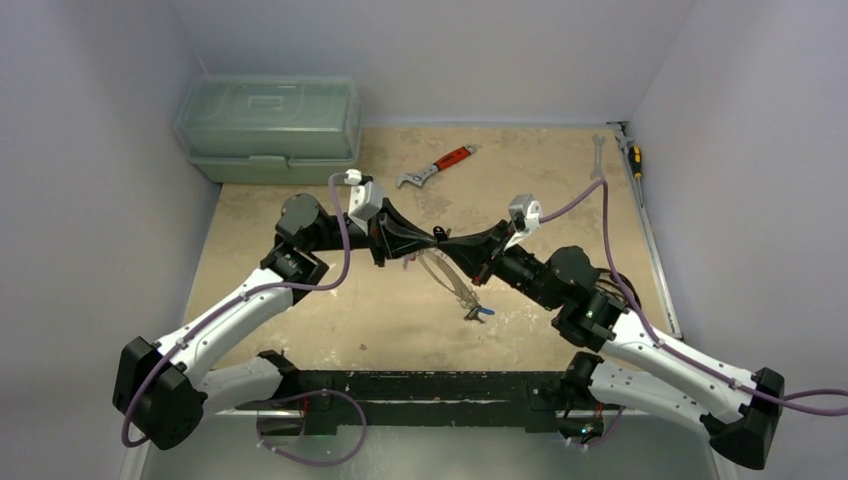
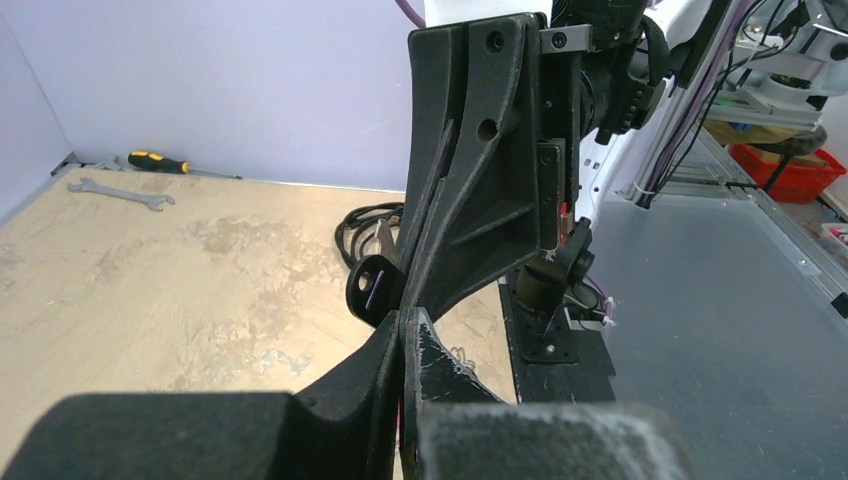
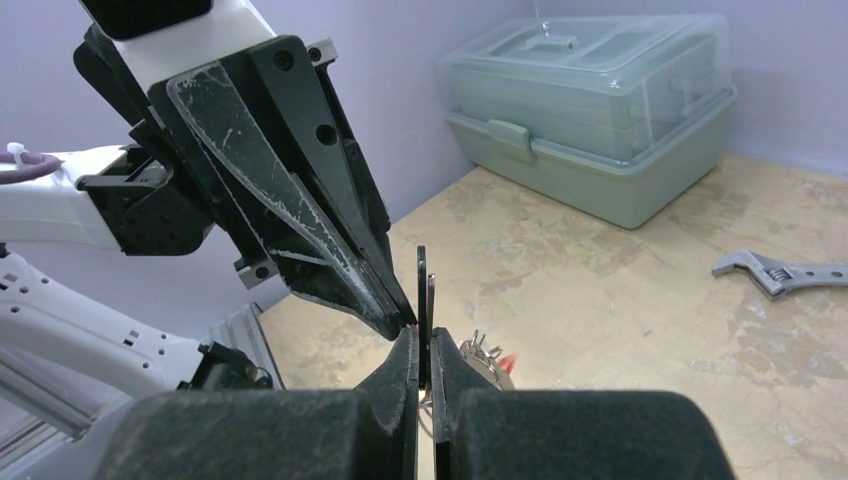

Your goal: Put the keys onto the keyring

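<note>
My two grippers meet tip to tip above the middle of the table. My right gripper (image 1: 447,245) (image 3: 424,340) is shut on a key with a flat black tag (image 3: 421,285), which sticks up edge-on between its pads and shows as a round black tab in the left wrist view (image 2: 370,287). My left gripper (image 1: 436,240) (image 2: 403,322) is shut, with a thin pink sliver between its pads. The thin silvery keyring (image 1: 450,280) hangs from just under the tips. Keys with a blue tag (image 1: 478,312) dangle at its low end. Keys with a red tag (image 3: 508,360) show below the left fingers.
A green toolbox (image 1: 270,125) stands at the back left. A red-handled wrench (image 1: 437,167) lies behind the grippers. A plain spanner (image 1: 598,158) and a screwdriver (image 1: 633,155) lie at the back right edge.
</note>
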Robot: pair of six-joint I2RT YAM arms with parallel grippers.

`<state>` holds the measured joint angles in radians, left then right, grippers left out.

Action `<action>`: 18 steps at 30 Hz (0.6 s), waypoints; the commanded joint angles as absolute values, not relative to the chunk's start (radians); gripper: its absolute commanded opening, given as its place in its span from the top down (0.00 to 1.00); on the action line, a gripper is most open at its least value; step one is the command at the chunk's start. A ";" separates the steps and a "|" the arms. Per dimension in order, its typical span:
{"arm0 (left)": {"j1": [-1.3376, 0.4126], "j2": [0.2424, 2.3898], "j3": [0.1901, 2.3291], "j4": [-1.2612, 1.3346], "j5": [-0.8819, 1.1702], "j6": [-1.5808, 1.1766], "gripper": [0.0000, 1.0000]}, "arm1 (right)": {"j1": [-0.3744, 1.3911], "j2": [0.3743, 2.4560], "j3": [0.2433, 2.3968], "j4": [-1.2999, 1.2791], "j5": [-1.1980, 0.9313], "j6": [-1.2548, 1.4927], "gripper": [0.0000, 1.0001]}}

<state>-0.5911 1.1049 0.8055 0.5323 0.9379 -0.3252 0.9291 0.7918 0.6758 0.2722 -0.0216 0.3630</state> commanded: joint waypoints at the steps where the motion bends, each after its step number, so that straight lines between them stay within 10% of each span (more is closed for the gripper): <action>1: -0.586 1.082 0.824 0.447 0.894 -0.249 1.00 | 0.934 0.773 0.737 0.368 -0.038 0.326 1.00; 5: -0.585 1.050 0.849 0.306 0.826 -0.139 0.63 | 0.934 0.764 0.730 0.345 -0.014 0.318 1.00; 8: -0.585 0.997 0.832 0.252 0.716 -0.059 0.17 | 0.934 0.769 0.724 0.332 -0.003 0.316 1.00; 18: -0.584 0.877 0.782 0.150 0.109 0.117 0.02 | 0.934 0.879 0.736 0.328 0.041 0.340 1.00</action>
<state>-0.5900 0.8940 0.7876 0.1989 0.4084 0.0418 0.9310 0.8497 0.6788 0.2752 -0.0082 0.3370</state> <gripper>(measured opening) 0.966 0.019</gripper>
